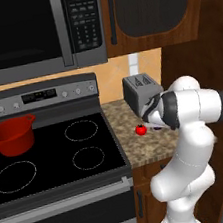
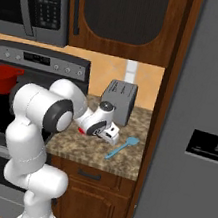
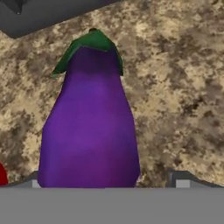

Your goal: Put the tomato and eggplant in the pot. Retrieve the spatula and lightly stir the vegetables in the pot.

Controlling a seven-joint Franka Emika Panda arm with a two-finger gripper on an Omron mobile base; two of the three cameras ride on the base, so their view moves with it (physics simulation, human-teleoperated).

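A purple eggplant with a green cap lies on the speckled counter, right under my gripper. The gripper is open, with one fingertip on each side of the eggplant's near end. In the right base view the gripper hangs low over the counter in front of the toaster. The small red tomato sits on the counter just left of the hand, and its edge appears in the hand view. The light blue spatula lies on the counter to the right. The red pot stands on the back left burner.
A grey toaster stands at the back of the counter, close behind the hand. The black stovetop adjoins the counter on the left, under a microwave. A tall grey fridge walls off the counter's right end.
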